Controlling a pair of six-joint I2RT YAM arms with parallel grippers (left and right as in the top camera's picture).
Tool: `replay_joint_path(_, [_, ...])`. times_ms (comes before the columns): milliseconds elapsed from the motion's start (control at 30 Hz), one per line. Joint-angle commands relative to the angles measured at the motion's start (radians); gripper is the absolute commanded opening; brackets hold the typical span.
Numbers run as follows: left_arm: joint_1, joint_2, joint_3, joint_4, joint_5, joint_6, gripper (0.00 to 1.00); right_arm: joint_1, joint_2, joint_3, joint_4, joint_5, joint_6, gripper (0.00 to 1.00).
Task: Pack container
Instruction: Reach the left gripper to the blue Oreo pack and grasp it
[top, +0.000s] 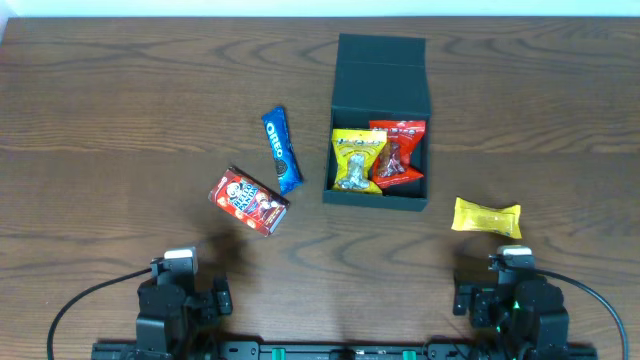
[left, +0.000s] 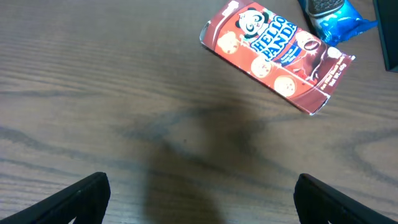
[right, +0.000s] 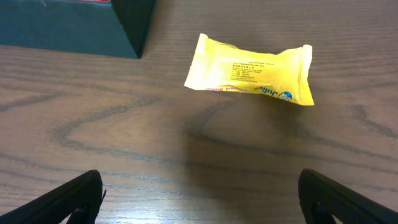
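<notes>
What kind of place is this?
Probably a robot lab workbench: a wood-grain table, the left gripper and right gripper open at its near edge, and an Oreo packet beside the open container.

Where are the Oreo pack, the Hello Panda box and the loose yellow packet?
Oreo pack (top: 281, 149): overhead, middle of the blue wrapper.
Hello Panda box (left: 277, 55): left wrist, centre of the top face.
Yellow packet (right: 252, 68): right wrist, middle of the wrapper.

Dark teal container (top: 380, 72), yellow packet (top: 486, 217)
</notes>
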Motion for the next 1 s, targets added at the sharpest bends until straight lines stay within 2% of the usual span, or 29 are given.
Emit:
replay_joint_path(0, [0.006,-0.003,-0.03,0.033,0.021,-0.005,0.95,-0.012,-0.005,-0.011,-0.005,-0.008,-0.01,0.99])
replay_joint_path(267, [0.006,0.206,0.05,0.168,0.084,-0.005,0.95,-0.012,-0.005,-0.011,-0.005,-0.008,-0.01,0.99])
replay_joint_path(467, [0.006,0.538,0.299,0.266,0.102,-0.005,0.96,-0.012,-0.005,-0.011,-0.005,-0.008,-0.01,0.99])
replay_joint_path(533, [0.006,0.616,0.375,0.294,0.158,-0.016,0.95,-0.012,-0.005,-0.011,-0.005,-0.008,-0.01,0.99])
replay_joint_path(600, [0.006,0.698,0.462,0.305,0.239,-0.072,0.95,-0.012,-0.005,-0.011,-0.005,-0.008,-0.01,0.99])
replay_joint_path(700, [-0.01,0.804,0.59,0.252,0.444,-0.251,0.95,-0.012,-0.005,-0.011,-0.005,-0.008,-0.01,0.99])
replay_joint_path(733, [-0.024,0.827,0.613,0.255,0.486,-0.278,0.95,-0.012,-0.005,-0.011,-0.005,-0.008,-0.01,0.99])
replay_joint_path(967, [-0.116,0.917,0.635,0.296,0.471,-0.278,0.95,-0.012,-0.005,-0.011,-0.005,-0.008,-0.01,0.99])
